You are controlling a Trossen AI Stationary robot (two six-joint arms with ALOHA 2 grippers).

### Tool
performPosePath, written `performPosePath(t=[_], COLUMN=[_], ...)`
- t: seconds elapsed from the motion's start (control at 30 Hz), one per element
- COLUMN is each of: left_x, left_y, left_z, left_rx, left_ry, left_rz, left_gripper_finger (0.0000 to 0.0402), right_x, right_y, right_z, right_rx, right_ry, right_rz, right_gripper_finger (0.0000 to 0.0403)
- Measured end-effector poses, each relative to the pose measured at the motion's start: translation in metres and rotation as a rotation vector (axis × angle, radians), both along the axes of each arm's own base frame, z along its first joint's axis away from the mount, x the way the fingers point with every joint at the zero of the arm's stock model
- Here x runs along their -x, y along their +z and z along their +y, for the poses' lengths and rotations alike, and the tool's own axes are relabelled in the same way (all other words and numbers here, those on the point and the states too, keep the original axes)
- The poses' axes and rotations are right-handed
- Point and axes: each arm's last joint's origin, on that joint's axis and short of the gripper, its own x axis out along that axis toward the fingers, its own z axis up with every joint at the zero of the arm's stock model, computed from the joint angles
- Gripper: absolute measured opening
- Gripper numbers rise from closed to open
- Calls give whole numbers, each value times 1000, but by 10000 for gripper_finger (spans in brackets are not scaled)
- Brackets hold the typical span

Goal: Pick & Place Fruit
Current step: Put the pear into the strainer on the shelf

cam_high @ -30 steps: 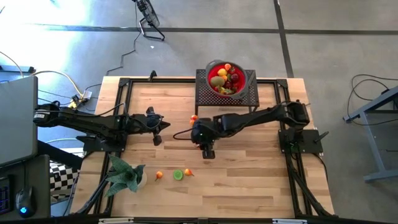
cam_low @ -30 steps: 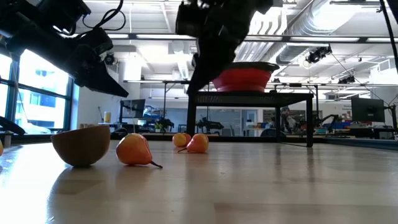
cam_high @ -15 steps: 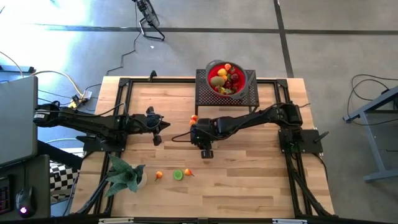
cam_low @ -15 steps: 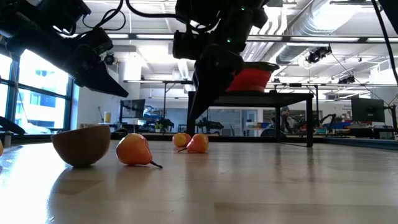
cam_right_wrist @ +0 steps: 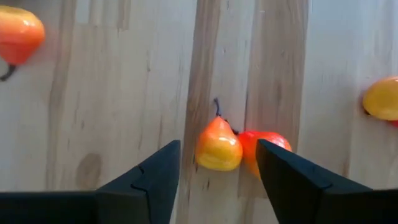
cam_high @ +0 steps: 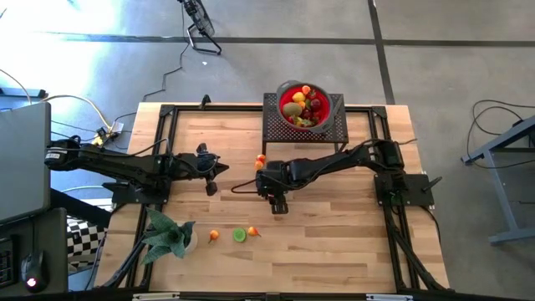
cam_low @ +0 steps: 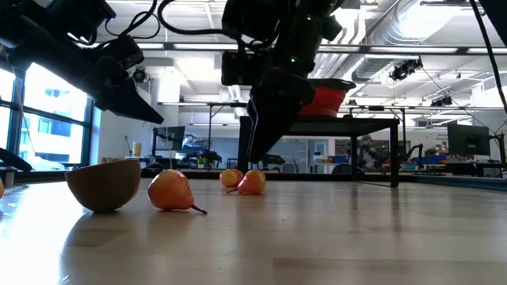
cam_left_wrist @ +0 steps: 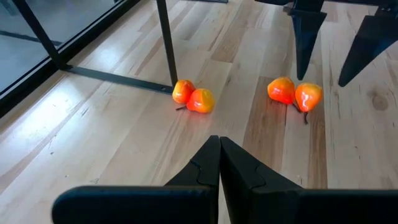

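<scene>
Two small orange-red toy fruits (cam_right_wrist: 217, 148) (cam_right_wrist: 268, 144) lie side by side on the wooden table near its middle. My right gripper (cam_right_wrist: 217, 144) hangs open just above them, pointing steeply down; in the left wrist view its fingers (cam_left_wrist: 305, 37) stand over that pair (cam_left_wrist: 293, 93) without touching it. Another orange pair (cam_left_wrist: 193, 98) lies by the rack's leg. My left gripper (cam_left_wrist: 219, 149) hovers shut over the table's left half (cam_high: 213, 171). A red bowl (cam_high: 288, 99) on a black rack holds several fruits.
The black wire rack (cam_high: 276, 130) stands at the far middle edge. Near the front edge lie a small orange fruit (cam_high: 214, 236), a green one (cam_high: 239, 235) and an orange-red one (cam_high: 252, 232), beside a green leafy plant (cam_high: 167, 238). A brown half-round fruit (cam_low: 103, 184) sits close to the low camera.
My right gripper has come down toward the pair of orange-red fruits near the table's middle and tipped more steeply downward. The fruits have not moved.
</scene>
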Motion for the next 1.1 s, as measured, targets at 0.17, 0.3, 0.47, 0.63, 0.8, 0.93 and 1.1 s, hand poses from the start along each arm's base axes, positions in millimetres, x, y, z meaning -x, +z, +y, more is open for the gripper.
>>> performPosePath(t=[0.17,0.3,0.47,0.63,0.8,0.93,1.1], left_x=[0,0,0,0,0,0,0], left_y=[0,0,0,0,0,0,0], left_z=[0,0,0,0,0,0,0], left_rx=[0,0,-1,-1,-1,-1,-1], left_ry=[0,1,2,2,2,2,1], left_rz=[0,0,2,3,3,3,3], left_gripper_finger=[6,6,6,6,6,6,6], right_x=[-1,-2,-2,-3,-4,-5,-5], right_y=[-5,-10,-17,-23,-26,-28,-28], right_z=[0,0,1,1,1,1,1], right_rx=[-2,-5,-7,-5,-7,-8,-11], right_ry=[1,1,-1,-1,-3,-8,-15], right_rz=[18,25,49,59,62,63,65], right_gripper_finger=[217,217,211,204,199,199,194])
